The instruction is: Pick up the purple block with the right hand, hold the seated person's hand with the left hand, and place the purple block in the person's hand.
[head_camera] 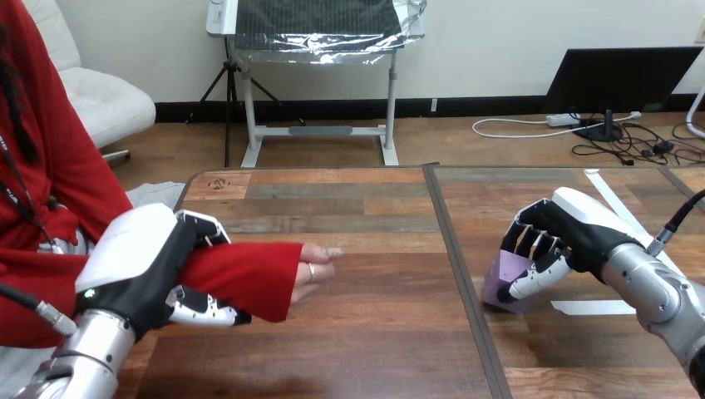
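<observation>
Well, the purple block (498, 283) sits on the table (366, 332), on the right-hand board just past the seam, and the right hand (569, 233) is on it. The fingers come down over its top and far side and the thumb is curled against the near face, so the hand is closed round the block. I cannot tell for certain whether the block has left the wood.

It looks like a small solid cube with flat faces and square edges. I would judge it light and stiff, not fragile, perhaps a little smooth. The sound hold is on two opposite flat faces, thumb against fingers, not on a corner where it could twist out.

Across the table the left hand (137, 253) is wrapped round the person's forearm (249, 278) in the red sleeve, fingers over the top and thumb beneath. The grip sits behind the wrist, not on the person's hand (312, 270) itself. That hand reaches out past the sleeve, fingers loosely curled and palm not turned up. By my reckoning it needs to open before the block can rest in it.
</observation>
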Robot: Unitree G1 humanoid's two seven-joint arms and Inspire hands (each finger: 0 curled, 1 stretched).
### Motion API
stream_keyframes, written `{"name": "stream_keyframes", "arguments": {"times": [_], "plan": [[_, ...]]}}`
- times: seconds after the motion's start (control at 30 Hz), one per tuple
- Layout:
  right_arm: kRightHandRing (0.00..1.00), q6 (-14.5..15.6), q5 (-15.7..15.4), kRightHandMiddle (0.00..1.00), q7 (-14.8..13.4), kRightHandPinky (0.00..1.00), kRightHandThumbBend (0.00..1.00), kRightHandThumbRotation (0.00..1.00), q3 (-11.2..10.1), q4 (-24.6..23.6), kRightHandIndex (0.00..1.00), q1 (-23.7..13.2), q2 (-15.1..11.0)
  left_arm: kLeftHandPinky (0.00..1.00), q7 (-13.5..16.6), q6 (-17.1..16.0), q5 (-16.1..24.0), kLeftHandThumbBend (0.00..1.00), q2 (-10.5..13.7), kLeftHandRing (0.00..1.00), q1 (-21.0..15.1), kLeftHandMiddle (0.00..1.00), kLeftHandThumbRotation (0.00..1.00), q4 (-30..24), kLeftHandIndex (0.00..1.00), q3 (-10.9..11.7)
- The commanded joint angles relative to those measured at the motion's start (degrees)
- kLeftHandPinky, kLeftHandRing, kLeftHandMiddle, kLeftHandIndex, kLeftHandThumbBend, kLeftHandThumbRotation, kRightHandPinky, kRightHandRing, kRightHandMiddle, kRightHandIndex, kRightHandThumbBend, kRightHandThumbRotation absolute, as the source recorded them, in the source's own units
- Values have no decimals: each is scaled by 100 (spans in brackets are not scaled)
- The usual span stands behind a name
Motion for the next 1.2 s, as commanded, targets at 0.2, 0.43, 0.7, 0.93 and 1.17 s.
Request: {"name": "stream_keyframes", "arguments": {"times": [0.2, 0.43, 0.7, 0.93, 1.17], "plan": [[45, -70, 146, 49, 61, 42, 79, 0, -172, -471, 50, -568, 186, 35, 84, -170, -70, 87, 24, 39, -611, 43, 0, -606, 42, 274], [47, -124, 239, 50, 134, 44, 79, 0, -219, -575, 50, -569, 253, 36, 32, -124, 0, 88, 28, 40, -673, 43, 0, -668, 42, 265], [45, -74, 306, 48, 236, 42, 78, 0, -241, -800, 48, -584, 341, 36, 61, -240, 12, 88, 22, 40, -762, 43, 0, -591, 43, 243], [43, -26, 385, 46, 323, 41, 77, 0, -327, -1111, 47, -538, 425, 36, -11, -148, -4, 87, -30, 40, -797, 44, 0, -621, 43, 218], [41, -134, 449, 45, 359, 39, 78, 0, -394, -1381, 46, -469, 473, 37, 8, -179, 8, 87, -64, 41, -810, 44, 0, -600, 43, 186]]}}
